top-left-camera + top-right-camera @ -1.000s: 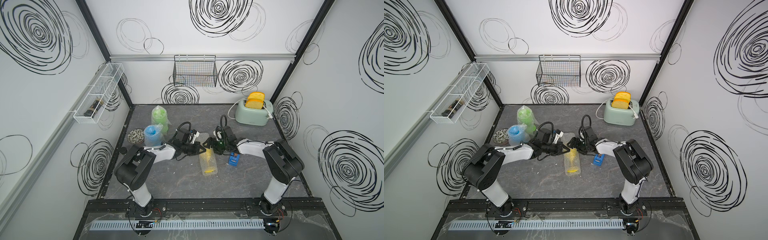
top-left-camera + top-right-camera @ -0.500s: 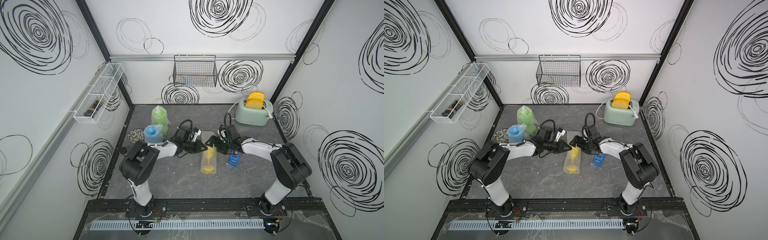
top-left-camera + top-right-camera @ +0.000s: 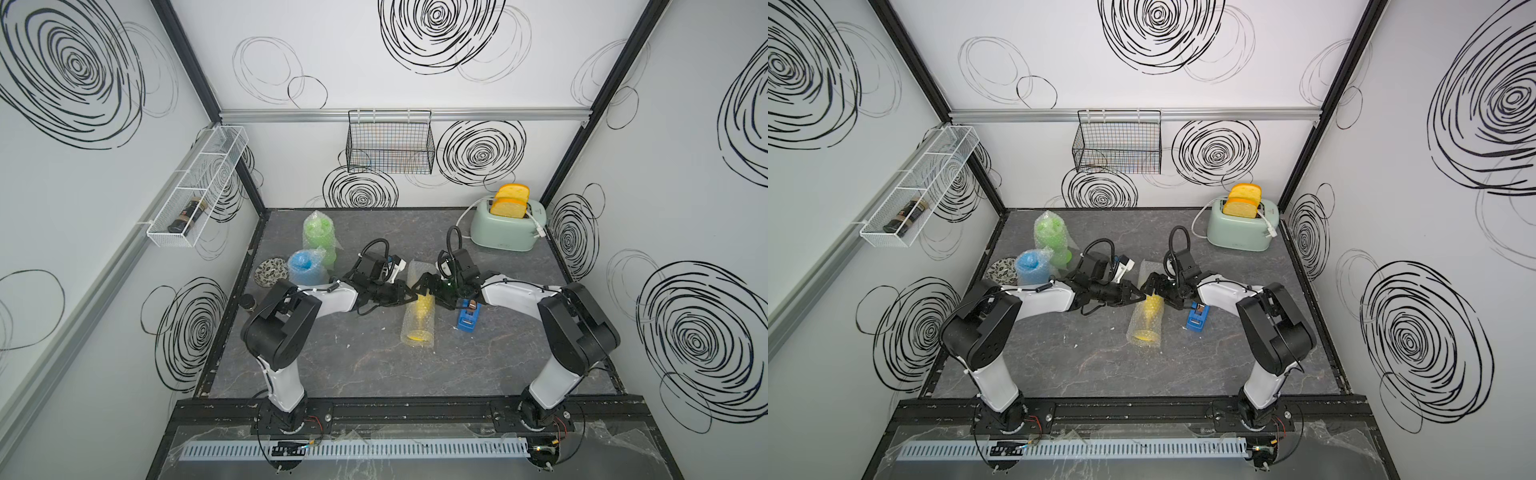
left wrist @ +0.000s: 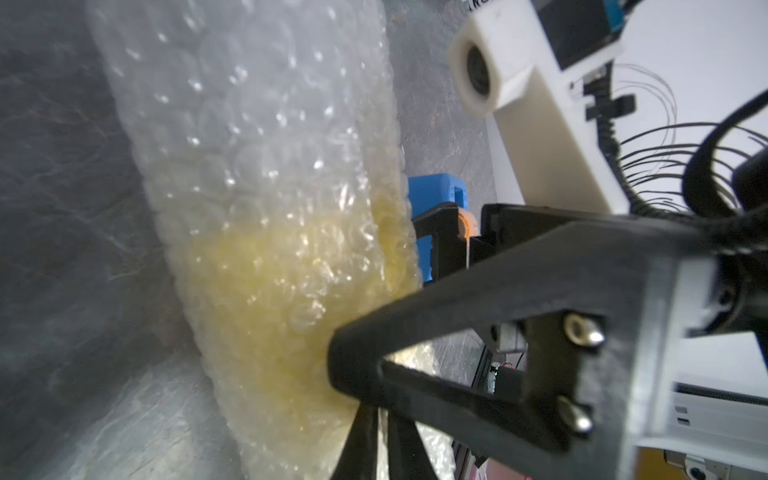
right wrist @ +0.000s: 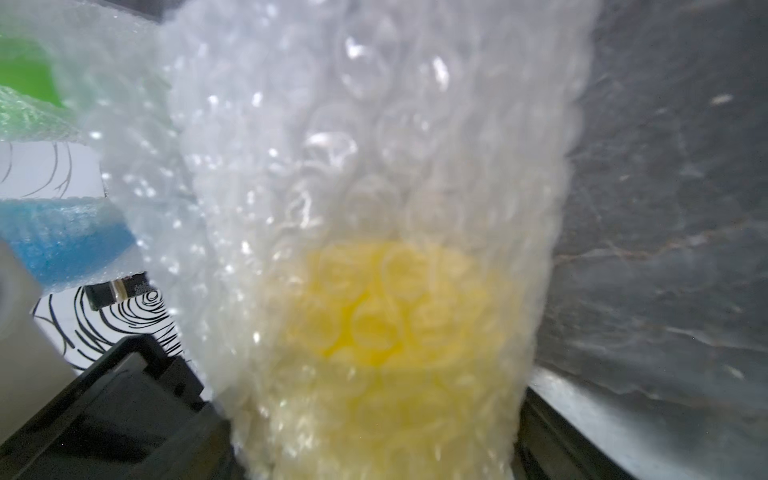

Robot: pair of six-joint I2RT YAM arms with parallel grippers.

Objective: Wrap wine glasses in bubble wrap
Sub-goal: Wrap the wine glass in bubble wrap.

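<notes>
The yellow wine glass lies on its side mid-table, rolled in bubble wrap, and shows in both top views. My right gripper straddles the roll near the bowl, and its fingers stand open on both sides of the wrapped glass. My left gripper meets the roll from the other side. In the left wrist view its fingers stand nearly together against the wrap. The green glass and the blue glass stand wrapped at the back left.
A blue tape dispenser sits just right of the roll, under the right arm. A mint toaster stands at the back right. A patterned dish and a small dark jar lie by the left edge. A wire basket hangs on the back wall.
My left gripper has stayed beside the wrapped yellow glass. The right gripper has stayed over the roll while its arm shifted right.
</notes>
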